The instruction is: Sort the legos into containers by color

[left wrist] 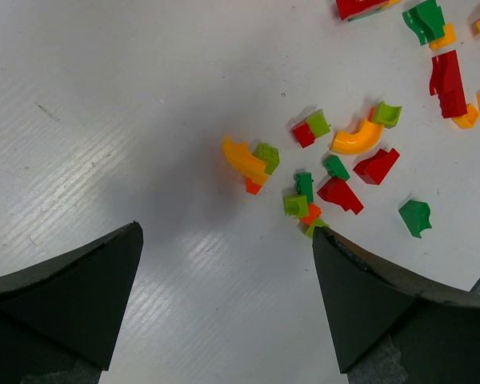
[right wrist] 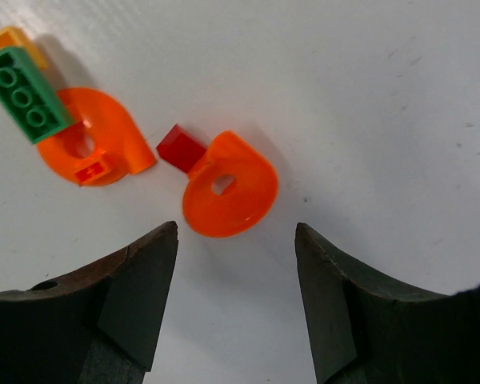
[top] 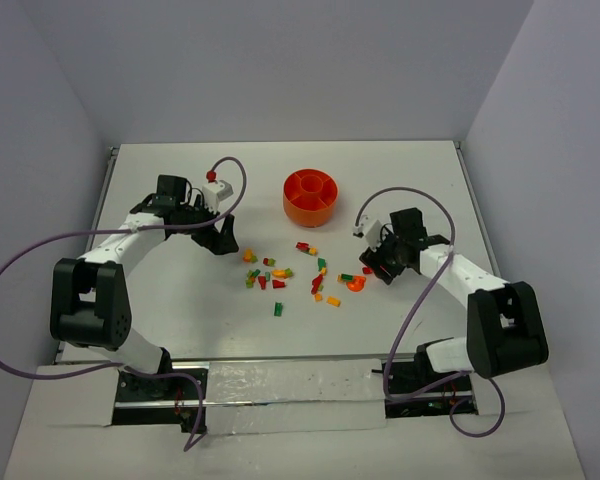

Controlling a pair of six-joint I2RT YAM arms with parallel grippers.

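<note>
Orange divided bowl (top: 300, 212): upper centre of worktop (top: 180, 310). Legos (top: 278, 309): scattered below it. Left gripper (left wrist: 226, 232): spread, empty. Right gripper (right wrist: 236, 232): spread, just above orange round piece (right wrist: 240, 204).

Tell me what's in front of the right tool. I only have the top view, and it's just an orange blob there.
Observer: A flat round orange piece with a centre hole lies on the table at the mouth of the open right tool.
Operator: Anything touching it?
Observer: A small red brick appears to touch its far side.
Operator: And the left tool?
Observer: The left tool is open, holding nothing; a small orange bit lies beside one fingertip.
</note>
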